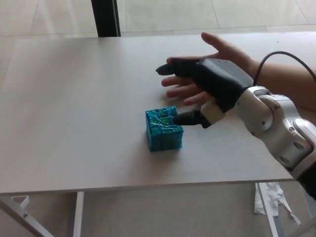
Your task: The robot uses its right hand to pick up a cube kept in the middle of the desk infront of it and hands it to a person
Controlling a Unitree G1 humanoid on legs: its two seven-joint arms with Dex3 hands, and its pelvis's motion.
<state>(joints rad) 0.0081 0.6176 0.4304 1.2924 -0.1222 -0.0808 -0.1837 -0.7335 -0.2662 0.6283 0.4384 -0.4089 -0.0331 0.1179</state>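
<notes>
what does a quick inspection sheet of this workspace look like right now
surface: pale desk, mostly bare
job's things: blue cube upright mid-desk; person's hand open, palm up, behind it
clutter: nothing seen on the desk
hands: right hand open, fingers spread above the cube's right side, thumb tip at the cube's top edge, no grasp yet; left hand not in view
cables: black cable looping over the right forearm
surroundings: tiled floor, dark post behind the desk, white scrap under it

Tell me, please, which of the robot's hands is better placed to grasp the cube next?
The right. The right hand hangs open just beside the cube, thumb near its top edge. The left hand is out of view.
</notes>
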